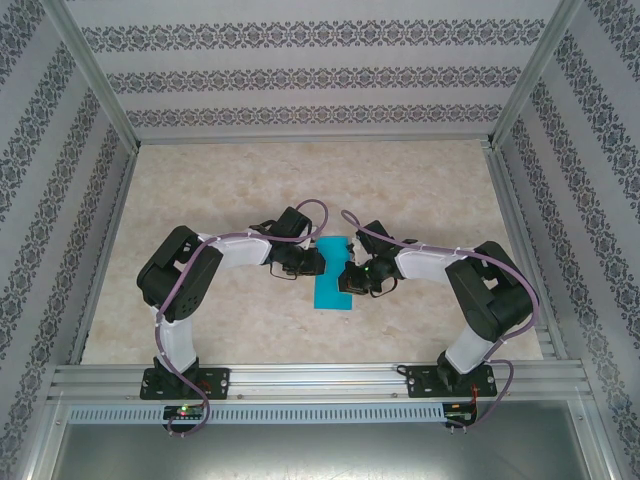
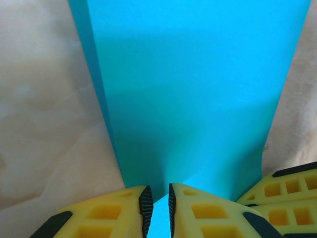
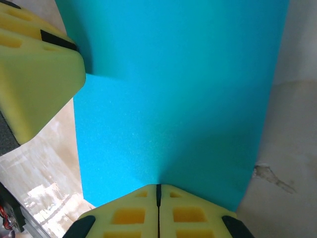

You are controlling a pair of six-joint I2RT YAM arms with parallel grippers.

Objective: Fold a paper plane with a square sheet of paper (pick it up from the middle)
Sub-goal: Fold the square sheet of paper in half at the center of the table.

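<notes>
Two arms: both reach in from the near edge, and their wrists meet at the square sheet of paper (image 1: 333, 288).
Sheet's left side: the left gripper (image 2: 157, 193) is on the long edge. Its jaws are partly open, with a sliver of teal in the gap between the pads. I wouldn't call that a pinch on the paper.
Sheet's right side: the right gripper (image 3: 158, 188) sits opposite. Its jaws are pressed tight together and the paper runs under them, so it's pressed down on that edge.
Sheet itself: it lies mid-table (image 1: 420, 180) between the two grippers. From above it looks long and narrow, not square. In the left wrist view a darker under-layer peeks out along one long side.
Done, by my read: one lengthwise half-fold.
To do: the nose corners, then the wing creases. There's no point and no wings, so no dart yet.
Progress: early days.
Beyond the sheet: marbled tabletop runs to the far wall.
</notes>
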